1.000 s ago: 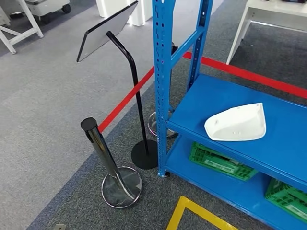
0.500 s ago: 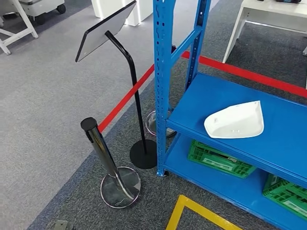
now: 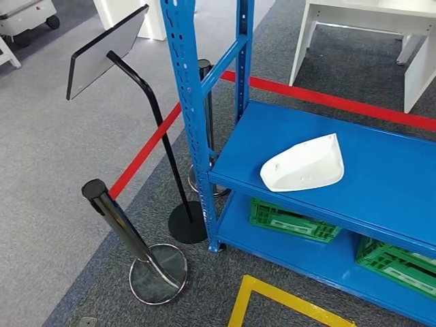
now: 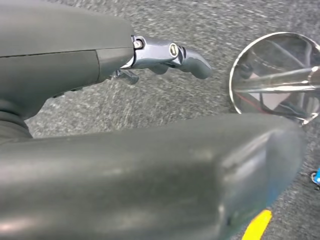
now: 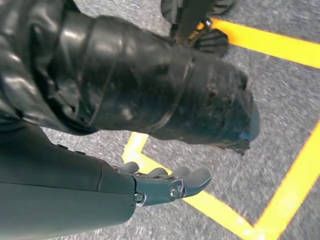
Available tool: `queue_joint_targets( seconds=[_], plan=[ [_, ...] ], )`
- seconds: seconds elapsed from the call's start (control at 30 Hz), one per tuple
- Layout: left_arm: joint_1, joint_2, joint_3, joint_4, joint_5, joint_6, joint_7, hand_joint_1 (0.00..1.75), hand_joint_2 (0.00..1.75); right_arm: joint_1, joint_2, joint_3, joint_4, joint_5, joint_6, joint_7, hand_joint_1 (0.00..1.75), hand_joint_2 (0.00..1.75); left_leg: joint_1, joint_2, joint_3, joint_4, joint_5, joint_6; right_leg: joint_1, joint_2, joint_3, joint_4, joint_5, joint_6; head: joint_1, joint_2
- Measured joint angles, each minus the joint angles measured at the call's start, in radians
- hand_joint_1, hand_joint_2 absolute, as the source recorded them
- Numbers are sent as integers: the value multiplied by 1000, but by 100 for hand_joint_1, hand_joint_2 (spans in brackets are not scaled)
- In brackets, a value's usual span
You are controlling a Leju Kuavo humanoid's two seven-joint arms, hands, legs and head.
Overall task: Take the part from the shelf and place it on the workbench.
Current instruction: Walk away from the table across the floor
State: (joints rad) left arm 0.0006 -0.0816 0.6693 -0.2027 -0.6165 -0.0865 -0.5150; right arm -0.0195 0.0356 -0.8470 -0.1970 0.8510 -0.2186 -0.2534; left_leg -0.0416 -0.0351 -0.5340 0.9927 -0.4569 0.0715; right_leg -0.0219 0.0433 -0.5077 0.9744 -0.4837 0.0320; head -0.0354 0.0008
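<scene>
**Approach to the shelf — part not yet in reach**

The white part (image 3: 303, 164) lies flat on the upper board of the blue shelf (image 3: 390, 170), at about 3 o'clock from the middle of the head view, near the board's front edge and well apart from the front post (image 3: 187, 102). Two green crates (image 3: 290, 221) sit on the lower board beneath it. Yellow floor tape (image 3: 267, 289) marks a box at 6 o'clock, in front of the shelf.

You look to be at the approach step. To do it well, square yourself to the shelf so the part sits straight ahead, not off to one side, and keep clear of the leaning chrome post (image 3: 123, 228) at 8 o'clock and the black sign stand (image 3: 154, 129) at 10 o'clock. The part is broad and shallow — judge it a two-handed lift, or a grip from its front rim.

Both arms hang low. The left hand (image 4: 166, 55) holds nothing, fingers stretched out straight over grey carpet, near the chrome base (image 4: 277, 75). The right hand (image 5: 170, 185) is likewise free, fingers extended and slightly curved above the tape.
</scene>
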Motion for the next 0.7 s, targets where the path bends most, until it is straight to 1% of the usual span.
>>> queue_joint_targets(
  seconds=[0.03,0.07,0.1,0.13,0.17,0.2,0.23,0.27,0.3,0.33,0.37,0.4,0.43,0.47,0.5,0.53,0.57,0.6,0.63,0.67,0.7],
  plan=[
    [-1,3,1,0,-1,0,0,0,0,-1,2,0,0,0,0,0,0,0,-4,-6,6,-21,6,8,-3,6,-3,-2,2,4,0,0],
    [-2,4,1,0,-2,0,0,0,0,-2,3,-1,0,1,0,0,0,0,-5,-4,7,-28,6,13,-5,12,-4,-6,5,9,-2,0],
    [-3,5,3,0,-2,0,0,0,0,0,3,-2,0,2,0,0,0,0,-4,-1,13,-45,13,17,-6,14,-6,-8,6,13,-2,0],
    [-5,4,4,0,-3,0,0,0,0,2,2,-2,0,2,1,0,0,0,-2,4,22,-63,22,19,-5,9,-11,-3,1,15,-2,0],
    [-6,3,6,0,-3,0,0,0,0,3,2,-3,0,3,1,0,0,0,1,10,31,-81,30,21,-2,0,-23,19,-15,16,0,0],
    [-6,1,7,0,-3,0,0,0,0,3,2,-4,0,4,1,0,0,0,4,18,37,-95,37,21,1,-11,-46,62,-42,17,3,0],
    [-5,-1,8,0,-4,-1,0,0,0,1,1,-6,0,4,1,0,0,0,3,26,37,-96,38,21,3,-22,-78,124,-75,18,5,0],
    [-5,-3,8,0,-4,-1,0,0,0,0,1,-7,0,5,1,0,0,0,3,33,34,-94,37,22,3,-28,-113,192,-107,21,7,0],
    [-4,-5,9,0,-5,-1,0,0,0,1,1,-8,0,5,1,0,0,0,2,40,31,-90,36,21,3,-31,-140,246,-125,26,8,0],
    [-4,-6,9,0,-6,-1,0,0,0,3,1,-9,0,6,1,0,0,0,3,46,29,-86,33,19,1,-34,-152,268,-124,31,8,0],
    [-4,-8,10,0,-6,-2,0,0,0,5,0,-9,0,6,1,0,0,0,6,52,25,-79,30,15,0,-38,-143,251,-104,36,8,0],
    [-4,-8,10,0,-6,-2,0,0,0,6,-2,-10,0,6,1,0,0,0,9,56,21,-68,25,9,-3,-44,-114,195,-70,42,9,0],
    [-4,-9,11,0,-6,-2,0,0,0,6,-3,-10,0,7,1,0,0,0,11,61,17,-55,19,0,-6,-55,-78,124,-41,49,12,0],
    [-5,-7,12,0,-6,-3,0,0,0,5,-3,-11,0,7,1,0,0,0,11,64,11,-39,10,-8,-10,-62,-48,66,-20,50,15,0],
    [-5,-5,14,0,-6,-2,0,0,0,4,-2,-11,0,7,1,0,0,0,10,67,7,-26,0,-14,-13,-67,-29,30,-11,46,16,0],
    [-6,-3,14,0,-6,-2,0,0,0,3,0,-12,0,8,1,0,0,0,7,68,4,-16,-8,-19,-13,-69,-25,21,-13,38,16,0],
    [-6,-2,15,0,-6,-2,0,0,0,3,1,-13,0,8,1,0,0,0,7,69,2,-9,-14,-22,-12,-63,-27,26,-13,27,15,0],
    [-6,-2,15,0,-6,-2,0,0,0,3,1,-13,-1,8,1,0,0,0,9,69,1,-3,-18,-25,-12,-60,-30,32,-15,19,12,0],
    [-6,-3,15,0,-6,-3,0,0,0,4,1,-14,-1,8,1,0,0,0,11,67,-1,7,-27,-31,-11,-58,-32,34,-14,13,10,0],
    [-6,-3,15,0,-6,-3,0,0,0,4,0,-15,-1,8,1,0,0,0,16,62,-10,31,-47,-37,-10,-56,-33,35,-13,8,9,0],
    [-5,-3,16,0,-6,-3,0,0,0,3,0,-16,-1,8,1,0,0,0,21,57,-27,76,-79,-44,-9,-53,-33,36,-10,4,7,0]
  ],
)
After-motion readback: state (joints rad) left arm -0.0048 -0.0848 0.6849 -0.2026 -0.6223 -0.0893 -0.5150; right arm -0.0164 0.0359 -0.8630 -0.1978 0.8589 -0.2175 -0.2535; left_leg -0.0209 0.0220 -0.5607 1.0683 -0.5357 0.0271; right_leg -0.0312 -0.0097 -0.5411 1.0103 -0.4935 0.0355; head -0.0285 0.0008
